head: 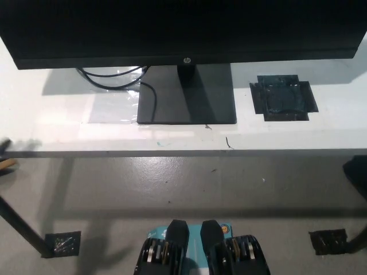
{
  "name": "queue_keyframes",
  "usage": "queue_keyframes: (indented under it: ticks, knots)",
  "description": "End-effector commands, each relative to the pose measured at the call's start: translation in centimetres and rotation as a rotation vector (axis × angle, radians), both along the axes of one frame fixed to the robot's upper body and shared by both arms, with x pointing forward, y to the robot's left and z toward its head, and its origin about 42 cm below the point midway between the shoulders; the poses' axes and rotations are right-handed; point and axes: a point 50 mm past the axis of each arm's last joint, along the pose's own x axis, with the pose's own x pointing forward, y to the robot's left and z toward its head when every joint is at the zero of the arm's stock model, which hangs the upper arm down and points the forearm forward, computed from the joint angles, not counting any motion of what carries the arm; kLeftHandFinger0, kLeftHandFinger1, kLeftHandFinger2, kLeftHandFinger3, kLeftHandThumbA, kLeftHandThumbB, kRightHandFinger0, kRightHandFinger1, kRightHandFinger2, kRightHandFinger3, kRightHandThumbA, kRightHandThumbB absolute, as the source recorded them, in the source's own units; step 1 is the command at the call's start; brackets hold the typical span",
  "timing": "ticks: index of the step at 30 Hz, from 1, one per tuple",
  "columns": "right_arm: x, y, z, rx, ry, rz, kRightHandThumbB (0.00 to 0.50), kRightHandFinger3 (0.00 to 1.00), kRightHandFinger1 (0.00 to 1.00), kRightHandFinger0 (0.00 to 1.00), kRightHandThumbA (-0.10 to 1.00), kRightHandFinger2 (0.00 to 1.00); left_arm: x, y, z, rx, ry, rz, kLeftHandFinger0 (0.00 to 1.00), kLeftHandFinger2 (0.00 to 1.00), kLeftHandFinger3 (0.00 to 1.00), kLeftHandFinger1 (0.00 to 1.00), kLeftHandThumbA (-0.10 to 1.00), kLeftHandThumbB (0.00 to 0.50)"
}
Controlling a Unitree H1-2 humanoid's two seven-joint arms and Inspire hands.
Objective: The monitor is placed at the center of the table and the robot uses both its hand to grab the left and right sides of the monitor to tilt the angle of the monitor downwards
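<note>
Monitor (183, 28) is standing mid-table (321, 137) toward the far edge, long axis running left-right. The right hand is sitting out of view and only a fingertip of the left shows at the left edge, so their state can't be told, nor which is nearer.

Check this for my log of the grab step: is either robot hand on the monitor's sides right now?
No: the monitor stands on the table with neither hand touching it.
</note>
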Motion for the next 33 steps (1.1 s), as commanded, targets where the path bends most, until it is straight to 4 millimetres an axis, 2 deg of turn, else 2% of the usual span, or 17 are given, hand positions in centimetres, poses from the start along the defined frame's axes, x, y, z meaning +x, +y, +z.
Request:
queue_keyframes:
  ticks: [1,3,5,7,9,12,13,14,15,17,20,22,25,27,30,31,33]
  knots:
    - [-8.0,11.8,2.0,0.289,-0.312,0.309,0.404,1.0,1.0,1.0,1.0,1.0,-8.7,-10.1,3.5,-0.402,-0.326,-0.302,1.0,1.0,1.0,1.0,1.0,0.332]
    - [-7.5,13.8,-0.3,0.259,-0.261,0.271,0.383,1.0,1.0,1.0,1.0,1.0,-8.7,-11.8,1.4,-0.461,-0.276,-0.344,1.0,1.0,1.0,1.0,1.0,0.314]
    - [-7.5,15.5,-2.1,0.267,-0.215,0.258,0.306,1.0,1.0,1.0,1.0,1.0,-9.0,-13.1,-0.7,-0.489,-0.237,-0.344,1.0,1.0,1.0,1.0,1.0,0.291]
    - [-7.0,16.8,-3.8,0.295,-0.139,0.289,0.326,1.0,1.0,1.0,1.0,1.0,-8.9,-14.2,-2.5,-0.497,-0.225,-0.349,1.0,1.0,1.0,1.0,1.0,0.299]
    - [-6.5,17.7,-5.2,0.306,-0.087,0.299,0.313,1.0,1.0,1.0,1.0,1.0,-8.7,-15.1,-4.0,-0.522,-0.186,-0.343,1.0,1.0,1.0,1.0,1.0,0.31]
    - [-6.5,17.8,-5.2,0.303,-0.094,0.297,0.311,1.0,1.0,1.0,1.0,1.0,-8.7,-15.1,-3.9,-0.525,-0.187,-0.341,1.0,1.0,1.0,1.0,1.0,0.311]
    - [-5.6,19.0,-7.5,0.332,0.001,0.304,0.347,1.0,1.0,1.0,1.0,1.0,-7.7,-15.9,-6.3,-0.529,-0.11,-0.317,1.0,1.0,1.0,1.0,1.0,0.312]
    - [-5.1,19.7,-9.0,0.334,0.057,0.302,0.339,1.0,1.0,1.0,1.0,1.0,-7.2,-16.2,-8.0,-0.519,-0.058,-0.296,1.0,1.0,1.0,1.0,1.0,0.297]
    - [-4.9,20.1,-10.3,0.318,0.096,0.294,0.326,1.0,1.0,1.0,1.0,1.0,-6.9,-16.2,-9.2,-0.473,-0.03,-0.27,1.0,1.0,1.0,1.0,1.0,0.244]
    - [-4.4,20.3,-11.7,0.305,0.142,0.281,0.315,1.0,1.0,1.0,1.0,1.0,-6.3,-16.0,-10.6,-0.43,-0.001,-0.244,1.0,1.0,1.0,1.0,1.0,0.208]
    - [-4.2,20.4,-12.4,0.296,0.157,0.273,0.313,1.0,1.0,1.0,1.0,1.0,-6.1,-15.9,-11.3,-0.407,0.003,-0.235,1.0,1.0,1.0,1.0,1.0,0.203]
    - [-3.3,20.5,-14.7,0.27,0.227,0.228,0.316,1.0,1.0,1.0,1.0,1.0,-5.0,-15.4,-13.2,-0.414,0.07,-0.2,1.0,1.0,1.0,1.0,1.0,0.206]
    - [-3.1,20.6,-15.3,0.27,0.244,0.221,0.315,1.0,1.0,1.0,1.0,1.0,-4.8,-15.3,-13.6,-0.414,0.074,-0.193,1.0,1.0,1.0,1.0,1.0,0.205]
    - [-1.8,20.8,-17.1,0.278,0.324,0.2,0.326,1.0,1.0,1.0,1.0,1.0,-4.1,-14.6,-14.7,-0.425,0.114,-0.158,1.0,1.0,1.0,1.0,1.0,0.215]
    - [-1.7,20.9,-17.1,0.275,0.323,0.197,0.327,1.0,1.0,1.0,1.0,1.0,-4.1,-14.6,-14.8,-0.424,0.112,-0.157,1.0,1.0,1.0,1.0,1.0,0.214]
    - [-0.9,20.7,-18.0,0.273,0.376,0.195,0.327,1.0,1.0,1.0,1.0,1.0,-3.5,-14.6,-15.5,-0.4,0.147,-0.16,1.0,1.0,1.0,1.0,1.0,0.221]
    - [-0.5,20.7,-18.1,0.273,0.395,0.215,0.34,1.0,1.0,1.0,1.0,1.0,-3.1,-14.7,-15.7,-0.404,0.168,-0.172,1.0,1.0,1.0,1.0,1.0,0.244]
